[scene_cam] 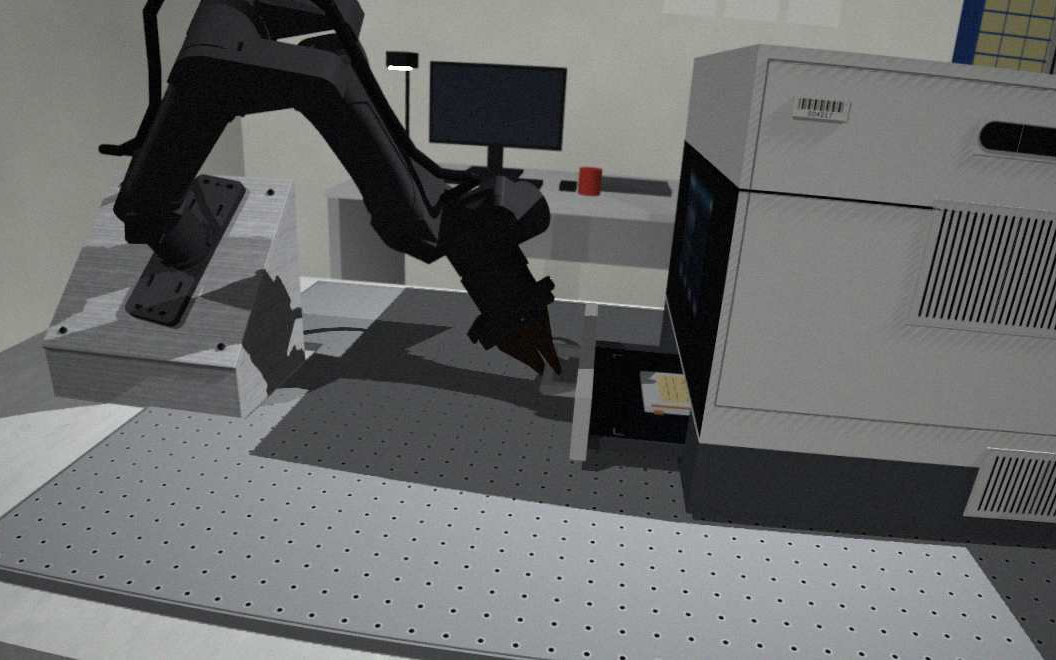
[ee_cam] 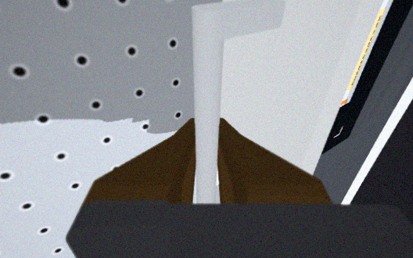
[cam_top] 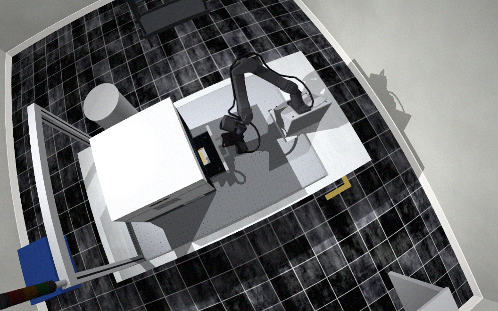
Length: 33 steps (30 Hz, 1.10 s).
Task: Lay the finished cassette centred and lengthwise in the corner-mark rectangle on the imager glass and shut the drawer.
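The gel imager IM (scene_cam: 893, 245) is a big white box on the perforated table; it also shows in the overhead view (cam_top: 146, 158). Its dark drawer (scene_cam: 630, 393) stands partly out, with a pale front panel (scene_cam: 581, 385). The yellow cassette FINISHED (scene_cam: 667, 391) lies on the drawer's glass, half under IM's front edge; it also shows in the overhead view (cam_top: 203, 155) and as a thin yellow strip in the wrist view (ee_cam: 362, 55). My gripper (scene_cam: 553, 373) is shut on the drawer's pale handle (ee_cam: 208, 102), which runs up between my brown fingers.
The arm's slanted grey base block (scene_cam: 179, 295) stands at the left of the table. A desk with a monitor (scene_cam: 498, 106) and a red cup (scene_cam: 589, 181) stands behind. A grey cylinder (cam_top: 105, 104) stands on the floor behind IM.
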Tool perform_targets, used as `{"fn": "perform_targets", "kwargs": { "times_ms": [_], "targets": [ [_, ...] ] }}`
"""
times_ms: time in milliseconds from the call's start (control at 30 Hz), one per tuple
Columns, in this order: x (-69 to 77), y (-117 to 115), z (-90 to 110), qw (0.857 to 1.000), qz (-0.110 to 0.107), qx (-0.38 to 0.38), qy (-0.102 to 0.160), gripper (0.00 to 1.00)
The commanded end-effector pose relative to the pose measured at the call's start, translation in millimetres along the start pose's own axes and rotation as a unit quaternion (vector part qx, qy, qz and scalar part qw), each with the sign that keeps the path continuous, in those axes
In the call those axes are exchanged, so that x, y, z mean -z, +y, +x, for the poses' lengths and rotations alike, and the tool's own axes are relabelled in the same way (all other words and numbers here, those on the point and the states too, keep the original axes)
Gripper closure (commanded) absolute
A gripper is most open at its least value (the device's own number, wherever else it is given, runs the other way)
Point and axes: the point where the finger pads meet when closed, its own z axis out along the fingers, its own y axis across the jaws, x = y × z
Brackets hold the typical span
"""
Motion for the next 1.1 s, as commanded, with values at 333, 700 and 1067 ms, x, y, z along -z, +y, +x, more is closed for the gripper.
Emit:
{"fn": "perform_targets", "kwargs": {
  "times_ms": [333,700,1067],
  "targets": [
    [-14.5,-25.9,-5.2,1.0,0.025,0.003,-0.009,1.0],
    [-23.8,-36.9,-4.0,1.0,0.024,0.002,-0.008,1.0],
    [-27.7,-46.2,-3.2,1.0,0.029,-0.002,-0.006,1.0]
  ]
}}
